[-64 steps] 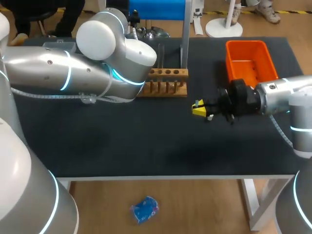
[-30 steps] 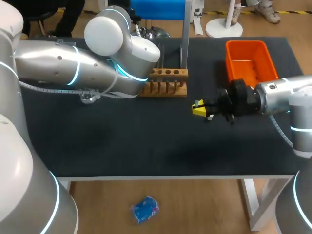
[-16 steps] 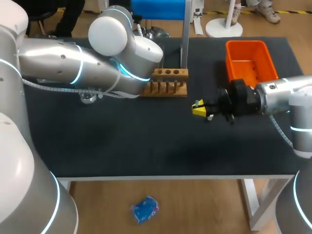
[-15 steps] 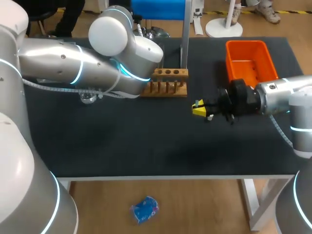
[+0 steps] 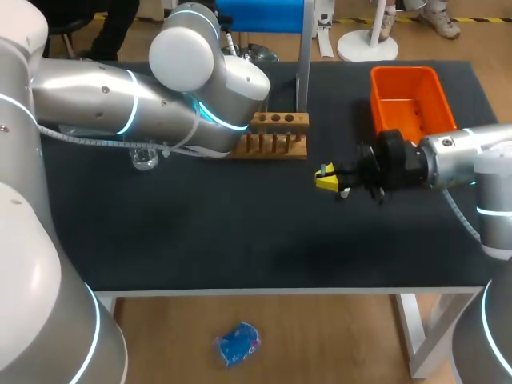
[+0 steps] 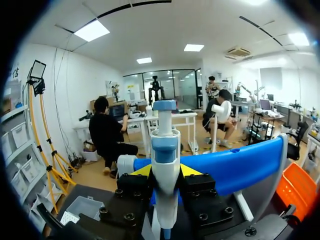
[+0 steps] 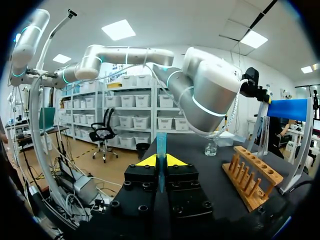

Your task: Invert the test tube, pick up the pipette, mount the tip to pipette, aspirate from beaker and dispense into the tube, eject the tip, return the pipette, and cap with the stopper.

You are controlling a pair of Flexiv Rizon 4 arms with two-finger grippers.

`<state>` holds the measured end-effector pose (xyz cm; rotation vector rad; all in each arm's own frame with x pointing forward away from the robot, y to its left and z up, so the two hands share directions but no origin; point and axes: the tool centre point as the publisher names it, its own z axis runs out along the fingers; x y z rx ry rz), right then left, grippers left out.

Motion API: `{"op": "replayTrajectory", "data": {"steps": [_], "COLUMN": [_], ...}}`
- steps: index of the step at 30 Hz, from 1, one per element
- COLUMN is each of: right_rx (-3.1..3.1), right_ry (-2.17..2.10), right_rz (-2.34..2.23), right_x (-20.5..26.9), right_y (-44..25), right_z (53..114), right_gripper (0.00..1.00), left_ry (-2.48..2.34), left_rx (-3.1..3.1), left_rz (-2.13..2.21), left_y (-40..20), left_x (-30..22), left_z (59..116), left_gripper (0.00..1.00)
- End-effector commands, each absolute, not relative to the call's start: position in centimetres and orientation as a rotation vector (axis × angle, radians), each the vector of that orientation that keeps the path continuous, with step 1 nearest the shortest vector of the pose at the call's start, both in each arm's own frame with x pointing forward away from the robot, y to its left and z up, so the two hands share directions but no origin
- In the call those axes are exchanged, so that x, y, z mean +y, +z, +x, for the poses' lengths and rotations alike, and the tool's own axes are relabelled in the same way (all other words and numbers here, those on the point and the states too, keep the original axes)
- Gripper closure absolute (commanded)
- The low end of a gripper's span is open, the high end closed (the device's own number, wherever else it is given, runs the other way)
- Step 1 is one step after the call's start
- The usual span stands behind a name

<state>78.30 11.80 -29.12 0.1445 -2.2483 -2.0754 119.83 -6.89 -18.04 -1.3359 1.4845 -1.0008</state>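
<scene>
Left gripper (image 6: 165,171) clamps pipette (image 6: 164,142) | right gripper (image 7: 161,161) clamps test tube (image 7: 161,141) | wooden rack (image 7: 252,175) beside it

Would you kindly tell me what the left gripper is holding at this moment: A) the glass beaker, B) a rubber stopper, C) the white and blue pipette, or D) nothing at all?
C: in the left wrist view the pipette sits clamped from both sides between the fingers of the left gripper.
</scene>
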Motion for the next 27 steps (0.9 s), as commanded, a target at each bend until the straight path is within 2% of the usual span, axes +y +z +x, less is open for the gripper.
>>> {"op": "replayTrajectory", "data": {"steps": [1, 12, 27], "right_rx": [-2.251, -2.251, -2.251], "right_ry": [-2.074, -2.074, -2.074], "right_rz": [0.144, 0.144, 0.144], "right_x": [11.8, 11.8, 11.8], "right_y": [-29.1, -29.1, -29.1], "right_z": [78.2, 78.2, 78.2], "right_gripper": [1.0, 1.0, 1.0], "left_ry": [-0.994, -1.065, -1.362], "left_rx": [1.484, 1.506, 1.755], "left_rz": [-1.33, -1.301, -1.175], "left_y": [-17.1, -15.9, -13.4], "left_x": [-6.9, -6.8, -6.8], "left_z": [120.0, 118.9, 112.2], "left_gripper": [1.0, 1.0, 1.0]}}
